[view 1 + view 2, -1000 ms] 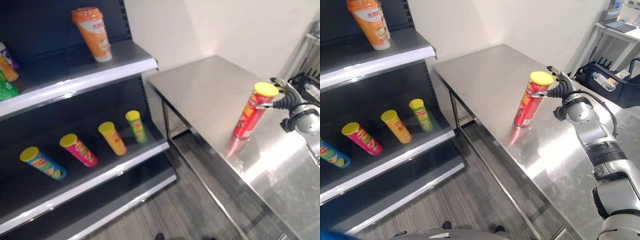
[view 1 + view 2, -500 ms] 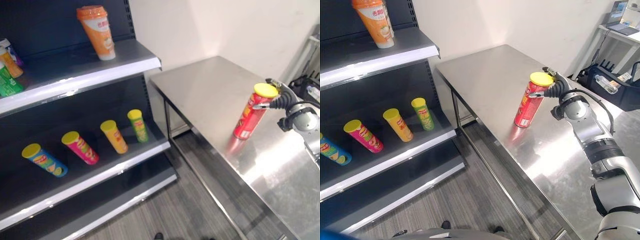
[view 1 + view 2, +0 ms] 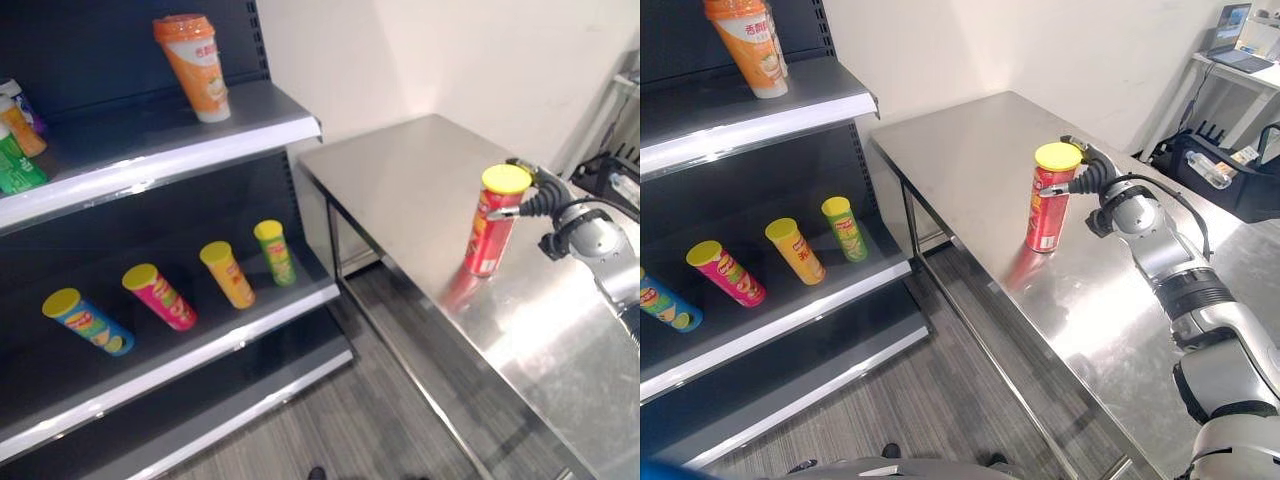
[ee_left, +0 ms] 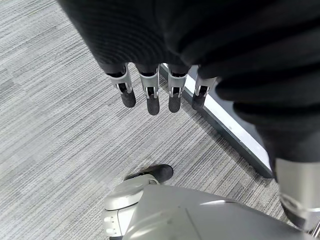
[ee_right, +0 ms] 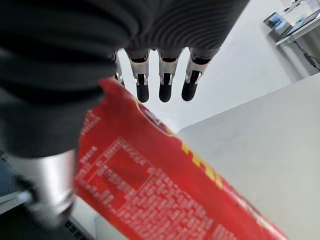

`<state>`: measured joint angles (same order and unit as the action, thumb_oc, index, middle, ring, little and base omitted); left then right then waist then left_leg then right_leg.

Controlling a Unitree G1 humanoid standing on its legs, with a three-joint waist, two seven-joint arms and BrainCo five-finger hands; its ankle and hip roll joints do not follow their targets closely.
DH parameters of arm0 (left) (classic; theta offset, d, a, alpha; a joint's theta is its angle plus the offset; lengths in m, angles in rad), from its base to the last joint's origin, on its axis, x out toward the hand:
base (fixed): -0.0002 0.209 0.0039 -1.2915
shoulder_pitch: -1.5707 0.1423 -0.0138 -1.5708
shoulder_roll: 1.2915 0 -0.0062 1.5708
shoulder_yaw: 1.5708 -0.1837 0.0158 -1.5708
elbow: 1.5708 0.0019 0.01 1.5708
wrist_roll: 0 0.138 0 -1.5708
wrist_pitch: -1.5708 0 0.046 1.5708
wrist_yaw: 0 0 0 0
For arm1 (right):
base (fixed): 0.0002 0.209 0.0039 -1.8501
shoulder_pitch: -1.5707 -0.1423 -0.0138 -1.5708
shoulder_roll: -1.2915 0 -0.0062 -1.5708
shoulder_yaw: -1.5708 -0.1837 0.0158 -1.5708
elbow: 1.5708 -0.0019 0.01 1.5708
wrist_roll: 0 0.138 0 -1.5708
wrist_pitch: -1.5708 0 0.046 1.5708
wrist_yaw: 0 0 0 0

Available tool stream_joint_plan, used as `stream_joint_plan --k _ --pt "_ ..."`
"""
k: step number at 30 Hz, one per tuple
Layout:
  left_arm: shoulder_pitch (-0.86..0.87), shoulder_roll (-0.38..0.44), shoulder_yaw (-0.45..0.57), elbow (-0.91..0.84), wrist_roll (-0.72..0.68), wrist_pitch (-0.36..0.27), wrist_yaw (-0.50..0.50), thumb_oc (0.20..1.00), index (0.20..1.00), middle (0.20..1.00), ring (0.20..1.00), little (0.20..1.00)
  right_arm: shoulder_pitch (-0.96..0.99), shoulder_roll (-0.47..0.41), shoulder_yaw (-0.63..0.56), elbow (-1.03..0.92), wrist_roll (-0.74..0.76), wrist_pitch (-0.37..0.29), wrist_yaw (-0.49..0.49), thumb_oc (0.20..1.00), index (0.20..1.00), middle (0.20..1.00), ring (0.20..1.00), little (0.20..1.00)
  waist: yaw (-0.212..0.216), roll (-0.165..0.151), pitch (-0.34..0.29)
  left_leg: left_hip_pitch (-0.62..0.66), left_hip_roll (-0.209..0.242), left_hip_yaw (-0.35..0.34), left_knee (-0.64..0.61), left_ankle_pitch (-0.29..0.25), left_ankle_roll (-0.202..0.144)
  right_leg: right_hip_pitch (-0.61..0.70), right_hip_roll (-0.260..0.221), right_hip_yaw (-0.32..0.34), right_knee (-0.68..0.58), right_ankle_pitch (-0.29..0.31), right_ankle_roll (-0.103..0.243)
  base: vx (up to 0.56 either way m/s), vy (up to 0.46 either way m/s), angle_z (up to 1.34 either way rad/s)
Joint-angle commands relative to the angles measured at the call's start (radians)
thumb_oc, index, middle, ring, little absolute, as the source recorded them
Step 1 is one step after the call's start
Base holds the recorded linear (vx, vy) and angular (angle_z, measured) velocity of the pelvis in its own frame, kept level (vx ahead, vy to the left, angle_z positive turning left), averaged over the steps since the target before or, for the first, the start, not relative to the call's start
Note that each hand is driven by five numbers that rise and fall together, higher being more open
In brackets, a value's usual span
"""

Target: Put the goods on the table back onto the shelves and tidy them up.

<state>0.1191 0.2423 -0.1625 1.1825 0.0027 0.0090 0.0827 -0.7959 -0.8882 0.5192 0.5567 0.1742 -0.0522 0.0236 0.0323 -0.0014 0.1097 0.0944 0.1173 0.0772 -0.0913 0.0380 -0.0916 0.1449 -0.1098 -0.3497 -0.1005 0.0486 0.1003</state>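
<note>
while the red can (image 3: 1049,205) stands near the front edge of the steel worktop (image 3: 970,150), yellow lid up and close to upright, the right hand (image 3: 1092,176) is up against its top end from the side away from the shelves. in the right wrist view the can (image 5: 165,175) lies right across the palm, the fingers (image 5: 165,85) reaching out straight past it and the thumb down along its side; the hand is around the can but the fingers are not curled tight, a loose, open hold. the can's base is on the worktop.

over on the shelves (image 3: 160,140), the top shelf carries an orange cup (image 3: 193,66) standing upright, with a few packets at the far left edge. on the lower shelf four cans stand upright in a row: a blue can (image 3: 87,321), a pink can (image 3: 158,296), an orange can (image 3: 226,273) and a green can (image 3: 273,251), each apart from its neighbour, yellow lids up.

the left hand (image 4: 160,50) hangs low over the grey floor (image 4: 60,125), fingers (image 4: 152,97) straight and relaxed, holding nothing.
</note>
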Motion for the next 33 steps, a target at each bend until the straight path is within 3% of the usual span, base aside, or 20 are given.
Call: stream_joint_plan --k 1,12,21,25,29,31,32,33 --pt "-0.062 0.046 -0.071 0.045 -0.003 -0.016 0.016 1.000 1.000 1.000 1.000 1.000 -0.095 0.000 0.080 0.005 -0.021 -0.037 0.002 0.200 0.200 0.200 0.200 0.200 0.027 -0.029 -0.022 -0.038 0.062 0.064 0.016 0.018 -0.084 0.048 -0.027 0.002 0.037 -0.147 0.029 0.00 0.000 0.00" --pt "-0.066 0.040 -0.060 0.044 0.000 -0.013 0.022 1.000 1.000 1.000 1.000 1.000 -0.034 -0.024 0.025 -0.067 -0.068 -0.041 -0.031 0.200 0.200 0.200 0.200 0.200 0.018 -0.029 -0.018 -0.035 0.065 0.070 0.018 0.016 -0.084 0.050 -0.027 0.006 0.038 -0.149 0.028 0.00 0.000 0.00" --pt "-0.063 0.033 0.001 0.024 0.004 0.000 0.035 1.000 1.000 1.000 1.000 1.000 0.243 -0.003 -0.274 -0.427 -0.067 -0.097 -0.101 0.200 0.200 0.200 0.200 0.200 0.005 -0.015 -0.007 -0.049 0.082 0.061 0.048 0.016 -0.092 0.054 -0.009 0.018 0.037 -0.169 0.011 -0.02 -0.039 0.00" --pt "-0.069 0.033 0.023 0.003 -0.018 0.002 0.046 1.000 1.000 1.000 1.000 1.000 0.267 0.050 -0.313 -0.544 -0.054 -0.126 -0.115 0.200 0.200 0.200 0.200 0.200 0.021 -0.008 0.032 -0.125 0.099 0.022 0.092 0.049 -0.109 0.037 0.008 0.012 0.035 -0.180 -0.007 -0.13 -0.087 0.03" --pt "-0.080 0.034 0.033 -0.020 -0.052 -0.002 0.062 1.000 1.000 1.000 1.000 1.000 0.287 0.070 -0.319 -0.621 -0.051 -0.137 -0.119 0.200 0.200 0.200 0.200 0.200 0.043 -0.003 0.072 -0.212 0.097 -0.026 0.090 0.105 -0.133 0.015 -0.003 -0.049 0.037 -0.177 -0.012 -0.19 -0.001 0.44" --pt "-0.077 0.037 0.033 -0.023 -0.046 -0.003 0.059 1.000 1.000 1.000 1.000 1.000 0.313 0.059 -0.329 -0.655 -0.065 -0.140 -0.112 0.200 0.200 0.200 0.200 0.200 0.036 0.000 0.073 -0.203 0.126 0.009 0.079 0.101 -0.123 -0.007 -0.024 -0.093 0.049 -0.163 -0.003 -0.17 0.153 0.95" --pt "-0.070 0.039 0.037 -0.030 -0.041 -0.002 0.061 1.000 1.000 1.000 1.000 1.000 0.329 0.043 -0.332 -0.678 -0.086 -0.135 -0.107 0.200 0.200 0.200 0.200 0.200 0.025 0.005 0.070 -0.165 0.168 0.051 0.079 0.088 -0.122 -0.025 -0.050 -0.117 0.059 -0.147 0.004 -0.10 0.177 0.53" --pt "-0.070 0.038 0.037 -0.030 -0.041 -0.002 0.061 1.000 1.000 1.000 1.000 1.000 0.330 0.043 -0.332 -0.678 -0.086 -0.135 -0.107 0.200 0.200 0.200 0.200 0.200 0.026 0.005 0.070 -0.164 0.168 0.052 0.079 0.088 -0.122 -0.025 -0.050 -0.116 0.059 -0.147 0.005 -0.11 0.227 0.78"
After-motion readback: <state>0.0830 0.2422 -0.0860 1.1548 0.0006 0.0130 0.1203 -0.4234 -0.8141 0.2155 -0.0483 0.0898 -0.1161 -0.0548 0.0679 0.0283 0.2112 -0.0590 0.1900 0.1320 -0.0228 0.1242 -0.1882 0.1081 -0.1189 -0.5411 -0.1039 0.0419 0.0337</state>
